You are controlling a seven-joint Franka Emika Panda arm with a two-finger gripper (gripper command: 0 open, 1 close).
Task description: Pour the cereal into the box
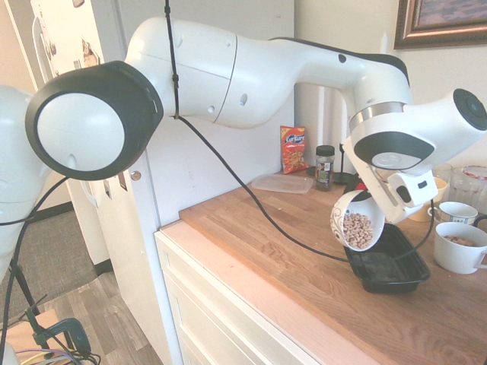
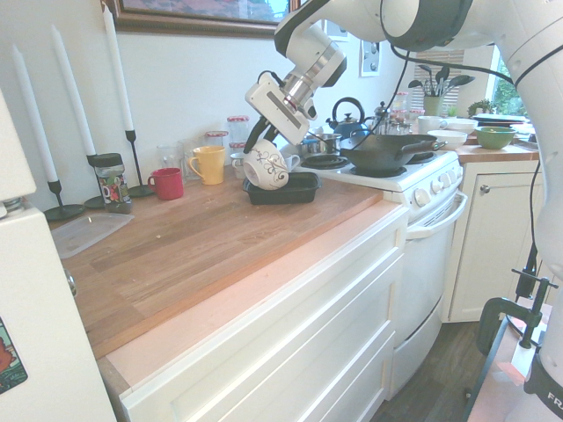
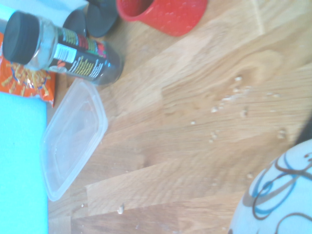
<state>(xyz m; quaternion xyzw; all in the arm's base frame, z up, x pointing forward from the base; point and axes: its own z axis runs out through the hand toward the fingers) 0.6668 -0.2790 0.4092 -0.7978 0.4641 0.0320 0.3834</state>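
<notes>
We have the end effector clamped shut on the tilted white bowl above the box, the cereal inside the bowl, not yet poured.

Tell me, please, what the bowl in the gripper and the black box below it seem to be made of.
The white bowl looks like glazed ceramic: glossy, with painted dark swirls. The black box looks like thin glossy plastic, with a moulded rim and rounded corners; probably a disposable food tray.
</notes>
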